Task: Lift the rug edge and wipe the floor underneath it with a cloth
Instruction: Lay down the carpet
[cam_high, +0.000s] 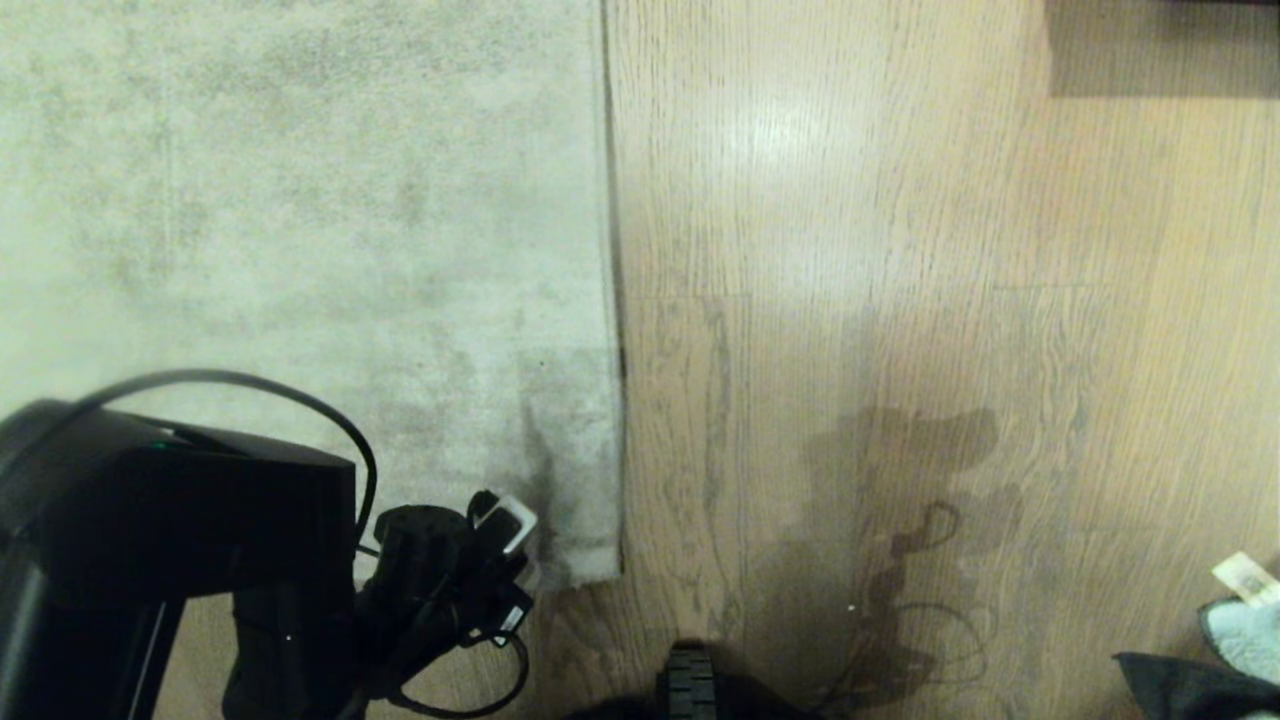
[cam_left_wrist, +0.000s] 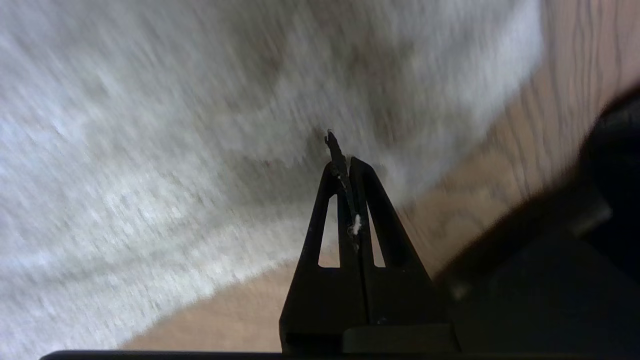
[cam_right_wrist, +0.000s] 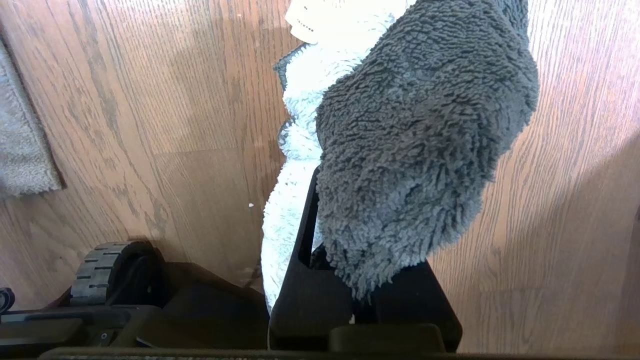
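Head view shows the rug edge (cam_high: 612, 300) running straight from the far side toward the robot, lying flat on the floor (cam_high: 900, 250), with the rug's near corner (cam_high: 595, 565) just beside the left arm. The rug covers the left part of the scene; bare wood planks fill the right. The left claw (cam_left_wrist: 345, 165) hangs over the rug close to that corner; its two black fingers are pressed together and pinch only a thin dark shred with a bit of white fluff, not the rug. In the head view that claw itself is hidden behind the left arm's wrist (cam_high: 450, 570).

The cloth (cam_right_wrist: 415, 135), grey and shaggy with a pale blue-white side, is draped over the right claw (cam_right_wrist: 350, 280) and held above the floor, well apart from the rug. That claw's fingers are closed on the cloth, which covers their tips. In the head view only a corner of the cloth (cam_high: 1245, 635) shows at the lower right. A wheel (cam_high: 688, 685) of the base sits on the floor between the arms.
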